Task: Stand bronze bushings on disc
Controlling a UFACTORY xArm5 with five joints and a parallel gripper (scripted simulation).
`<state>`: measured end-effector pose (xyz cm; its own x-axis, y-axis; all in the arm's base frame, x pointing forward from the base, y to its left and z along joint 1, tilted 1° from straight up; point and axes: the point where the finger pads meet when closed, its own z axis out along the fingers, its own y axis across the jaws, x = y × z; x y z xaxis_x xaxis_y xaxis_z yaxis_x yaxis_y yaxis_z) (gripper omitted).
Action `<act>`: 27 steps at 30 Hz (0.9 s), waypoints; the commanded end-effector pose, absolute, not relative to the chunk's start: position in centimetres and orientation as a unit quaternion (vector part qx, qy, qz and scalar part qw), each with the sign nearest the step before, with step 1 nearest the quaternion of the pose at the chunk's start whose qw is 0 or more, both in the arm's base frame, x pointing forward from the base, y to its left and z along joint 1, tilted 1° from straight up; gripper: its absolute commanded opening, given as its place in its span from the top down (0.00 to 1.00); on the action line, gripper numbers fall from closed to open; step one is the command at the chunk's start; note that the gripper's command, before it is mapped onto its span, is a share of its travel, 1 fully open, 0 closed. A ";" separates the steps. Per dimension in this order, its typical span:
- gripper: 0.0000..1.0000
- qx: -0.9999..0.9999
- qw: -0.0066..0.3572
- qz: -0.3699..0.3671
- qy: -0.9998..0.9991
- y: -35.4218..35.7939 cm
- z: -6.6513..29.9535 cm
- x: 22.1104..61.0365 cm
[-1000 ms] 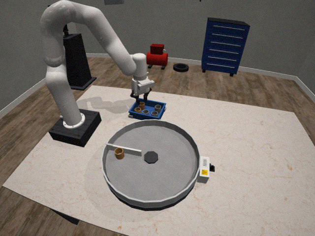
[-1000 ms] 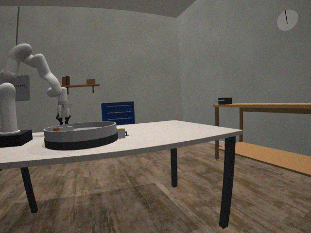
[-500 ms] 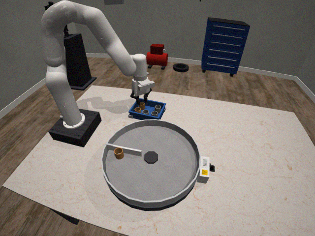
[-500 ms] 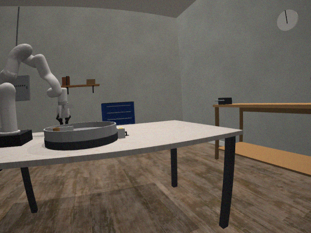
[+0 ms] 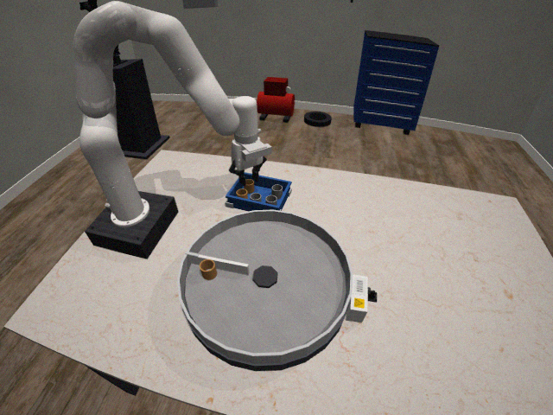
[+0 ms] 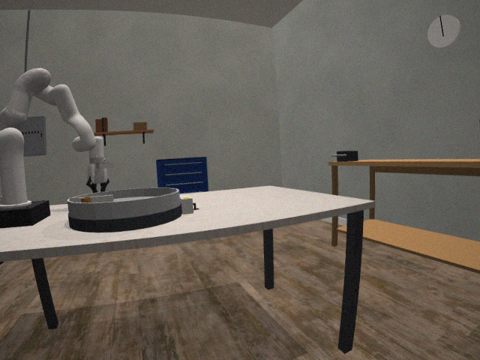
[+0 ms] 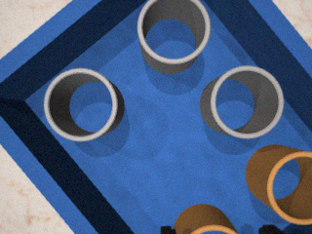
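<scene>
Pale veined table (image 5: 424, 268) (image 6: 240, 209), wood floor. Gripper (image 5: 249, 179) (image 6: 98, 190) (image 7: 219, 230) is pointed down, held about half open, nothing gripped. Just below it, one bronze ring (image 5: 249, 186) (image 7: 201, 214) is seen in the blue crate (image 5: 257, 205) (image 7: 49, 39). Near that, a second bronze ring (image 5: 241, 193) (image 7: 260, 171) and three steel rings (image 5: 276, 194) (image 7: 58, 104) are seated. Well apart from the gripper, a third bronze ring (image 5: 208, 271) (image 6: 85, 199) is stood upright on the turntable (image 5: 268, 322) (image 6: 127, 209), beside a white bar (image 5: 219, 260) (image 6: 104, 199).

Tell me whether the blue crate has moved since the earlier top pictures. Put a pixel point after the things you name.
No. The blue crate (image 5: 250, 205) (image 7: 49, 34) shows no visible shift in the top view, judged against the robot's black base (image 5: 129, 243) (image 6: 40, 217).
</scene>
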<state>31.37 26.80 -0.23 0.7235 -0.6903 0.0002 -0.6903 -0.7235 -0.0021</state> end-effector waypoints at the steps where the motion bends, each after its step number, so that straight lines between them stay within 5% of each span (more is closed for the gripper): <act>1: 0.52 -0.928 0.002 -0.001 0.372 26.9 -0.2 31.5; 27: 0.52 -0.928 0.002 -0.001 0.372 26.9 -2.5 31.5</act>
